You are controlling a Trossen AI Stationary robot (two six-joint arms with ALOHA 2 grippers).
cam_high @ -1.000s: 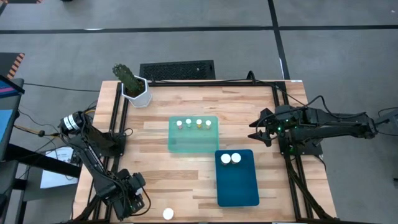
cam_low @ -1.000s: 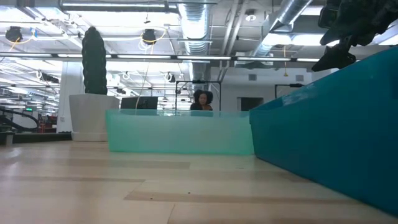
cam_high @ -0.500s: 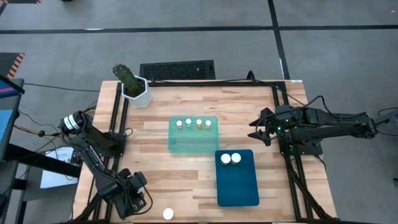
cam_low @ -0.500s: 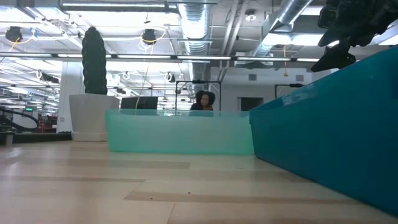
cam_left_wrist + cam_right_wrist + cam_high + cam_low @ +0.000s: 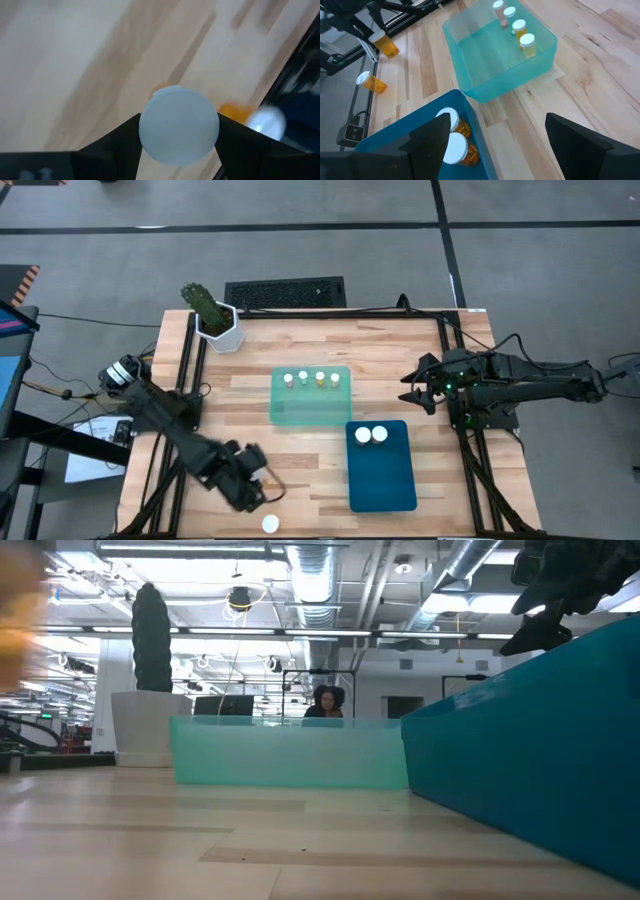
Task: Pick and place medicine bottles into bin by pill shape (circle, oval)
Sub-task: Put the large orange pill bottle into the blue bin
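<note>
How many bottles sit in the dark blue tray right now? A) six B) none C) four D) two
D: the high view shows two white-capped bottles side by side at the far end of the dark blue tray; the four narrow ones stand in the light green tray instead.

bright overhead light — wrist blur
</note>
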